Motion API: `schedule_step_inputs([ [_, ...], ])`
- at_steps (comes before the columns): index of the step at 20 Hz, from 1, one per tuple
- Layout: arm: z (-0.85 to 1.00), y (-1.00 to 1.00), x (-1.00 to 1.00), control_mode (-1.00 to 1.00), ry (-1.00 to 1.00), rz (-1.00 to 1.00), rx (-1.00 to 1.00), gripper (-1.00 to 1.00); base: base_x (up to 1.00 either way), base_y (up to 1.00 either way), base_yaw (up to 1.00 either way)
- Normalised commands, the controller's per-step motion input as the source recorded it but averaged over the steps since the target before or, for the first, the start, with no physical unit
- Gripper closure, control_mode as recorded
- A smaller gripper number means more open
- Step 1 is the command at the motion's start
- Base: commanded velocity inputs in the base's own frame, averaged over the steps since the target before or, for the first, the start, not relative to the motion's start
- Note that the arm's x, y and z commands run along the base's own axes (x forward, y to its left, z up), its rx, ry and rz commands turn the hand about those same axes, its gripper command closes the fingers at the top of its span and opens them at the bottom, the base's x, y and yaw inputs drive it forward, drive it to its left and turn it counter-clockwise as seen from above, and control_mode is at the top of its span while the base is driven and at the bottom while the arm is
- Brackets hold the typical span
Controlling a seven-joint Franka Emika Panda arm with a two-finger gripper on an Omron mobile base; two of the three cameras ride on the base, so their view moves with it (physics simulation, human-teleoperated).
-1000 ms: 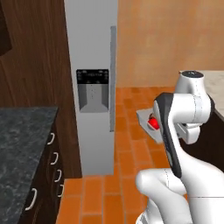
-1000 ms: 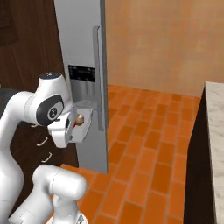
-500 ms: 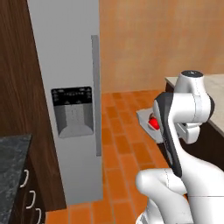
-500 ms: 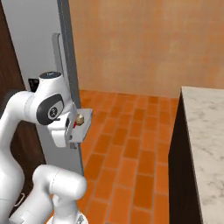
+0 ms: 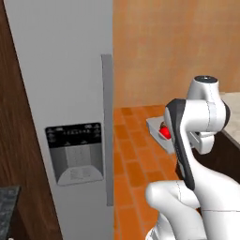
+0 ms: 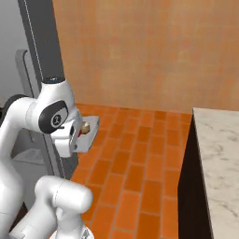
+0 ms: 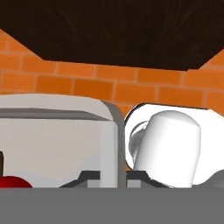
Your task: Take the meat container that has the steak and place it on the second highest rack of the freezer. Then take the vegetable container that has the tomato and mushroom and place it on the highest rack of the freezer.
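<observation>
Carrying grey vegetable container (image 5: 156, 130) out in front of arm, level, likely so contents stay put. Gripper hidden behind white wrist; cannot tell jaw width, though container rides with it. Tomato (image 5: 165, 132) sits inside container, beside mushroom (image 6: 86, 127). Freezer (image 5: 65, 93) stands left of arm, door shut, long grey handle (image 5: 107, 126) facing robot. Racks unseen behind door. Marble worktop (image 6: 219, 163) at right.

The freezer (image 5: 61, 117) stands left of the arm; the tomato (image 5: 165, 132) lies in a container (image 5: 154, 126), seemingly at the claw.
</observation>
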Motion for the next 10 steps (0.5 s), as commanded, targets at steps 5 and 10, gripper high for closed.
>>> schedule_step_inputs([
  [5, 0.0, 0.0, 0.0, 1.0, 0.0, 0.0, 0.0, 1.0, 0.76, -0.59, 0.0],
  [10, 0.0, 0.0, 0.0, 1.0, 0.0, 0.0, 0.0, 1.0, 0.55, -0.6, 0.0],
])
